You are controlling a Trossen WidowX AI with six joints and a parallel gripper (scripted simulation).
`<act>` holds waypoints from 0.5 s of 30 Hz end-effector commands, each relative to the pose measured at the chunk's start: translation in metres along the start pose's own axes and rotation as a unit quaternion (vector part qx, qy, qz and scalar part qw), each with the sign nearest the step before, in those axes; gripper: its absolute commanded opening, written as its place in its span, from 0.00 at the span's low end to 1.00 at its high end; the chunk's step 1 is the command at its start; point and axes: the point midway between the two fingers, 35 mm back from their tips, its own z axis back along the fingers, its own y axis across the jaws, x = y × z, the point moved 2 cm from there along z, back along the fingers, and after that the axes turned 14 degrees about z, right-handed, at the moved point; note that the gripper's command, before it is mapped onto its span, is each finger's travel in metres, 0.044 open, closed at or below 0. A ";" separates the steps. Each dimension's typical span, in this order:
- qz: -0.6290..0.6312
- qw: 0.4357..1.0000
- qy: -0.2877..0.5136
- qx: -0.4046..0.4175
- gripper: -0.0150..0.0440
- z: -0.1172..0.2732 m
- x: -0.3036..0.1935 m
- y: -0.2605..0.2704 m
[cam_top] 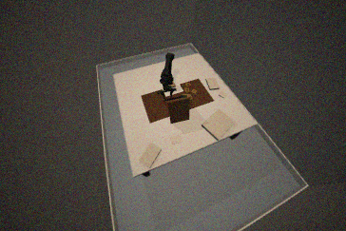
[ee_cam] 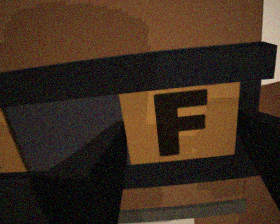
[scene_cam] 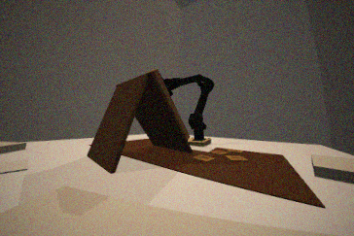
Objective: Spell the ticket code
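Observation:
The F tile [ee_cam: 141, 145], tan with a black letter, sits upright-reading in the dark rail [ee_cam: 141, 72] in the wrist view, just inside the rail's right end. My gripper [ee_cam: 180, 123] [cam_top: 168, 95] is shut on this tile, one finger at each side. Another tile [ee_cam: 3, 150] shows at the left edge of the wrist view, its letter cut off. A stretch of bare rail and my left finger lie between the two tiles. Several loose tiles [scene_cam: 203, 157] [scene_cam: 236, 157] lie on the brown board [cam_top: 154, 108] [scene_cam: 272, 179]. The ticket's code is not readable.
A brown tent-shaped stand [cam_top: 180, 111] [scene_cam: 109, 130] stands in front of the rail and hides my gripper in the exterior view. Pale flat blocks [cam_top: 219, 124] [cam_top: 150, 155] [cam_top: 212, 84] [scene_cam: 333, 169] lie around the board on the white counter [cam_top: 128, 89].

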 end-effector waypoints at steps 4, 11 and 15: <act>-0.003 1.000 0.002 0.000 0.25 -0.001 -0.001 0.005; -0.003 1.000 0.002 0.000 0.25 -0.001 0.000 0.008; -0.003 1.000 0.002 0.000 0.25 -0.001 0.001 0.010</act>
